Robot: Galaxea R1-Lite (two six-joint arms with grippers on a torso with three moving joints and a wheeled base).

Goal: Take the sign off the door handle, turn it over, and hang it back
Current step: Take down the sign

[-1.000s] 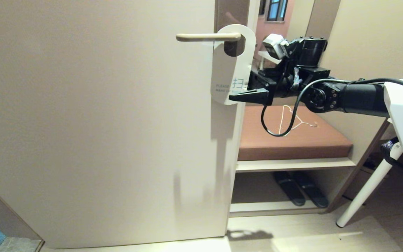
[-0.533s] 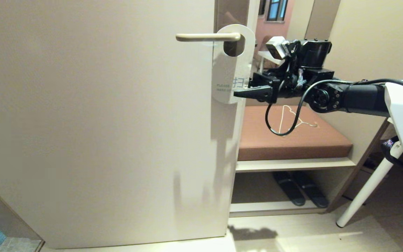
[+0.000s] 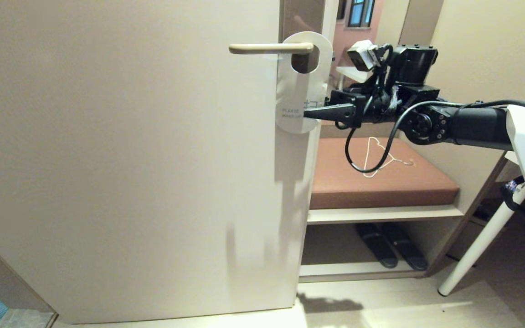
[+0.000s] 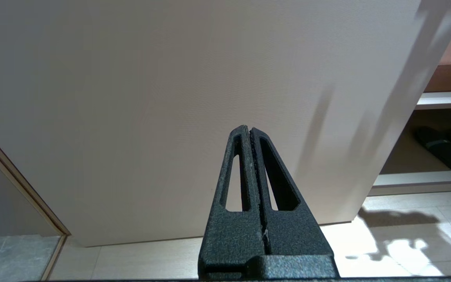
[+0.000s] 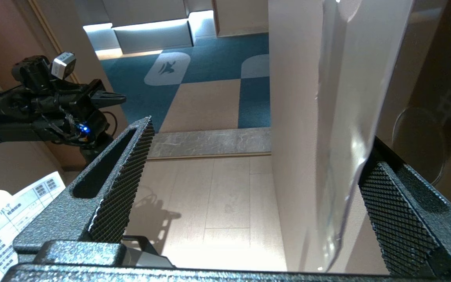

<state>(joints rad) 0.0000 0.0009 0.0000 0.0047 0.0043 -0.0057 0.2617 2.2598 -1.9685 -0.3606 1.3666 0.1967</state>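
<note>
**Right gripper straddling the sign, not clamped**

- The sign (image 3: 298,98) hangs on the door handle (image 3: 269,48), white face out. "PLEASE MAKE UP" is readable near its lower end. The handle bar passes through the oval hole, close to the pivot end.
- The sign sits at the free edge of the door (image 3: 130,159), its lower part hanging straight down.
- The right gripper (image 3: 310,114) reaches in level from the right, tips at the sign's lower right edge, by the printed text.
- In the right wrist view the right gripper (image 5: 249,156) is spread wide. The sign (image 5: 347,117) shows edge-on between the fingers, right beside the one finger (image 5: 390,196) and well apart from the other. Cannot tell if that near pad actually touches the card. Nothing is gripped.
- The left gripper (image 4: 250,133) is fully closed with nothing between the fingers, pointed at the lower part of the door (image 4: 170,98) and apart from it. It is outside the head view.
- Behind the door edge: a brown cushioned bench (image 3: 381,182) with a thin white wire hanger (image 3: 381,157) lying on it, and dark slippers (image 3: 390,250) on the shelf below.
- A black cable (image 3: 358,155) loops under the right wrist.
- A white slanted leg (image 3: 481,241) stands at far right.
</note>
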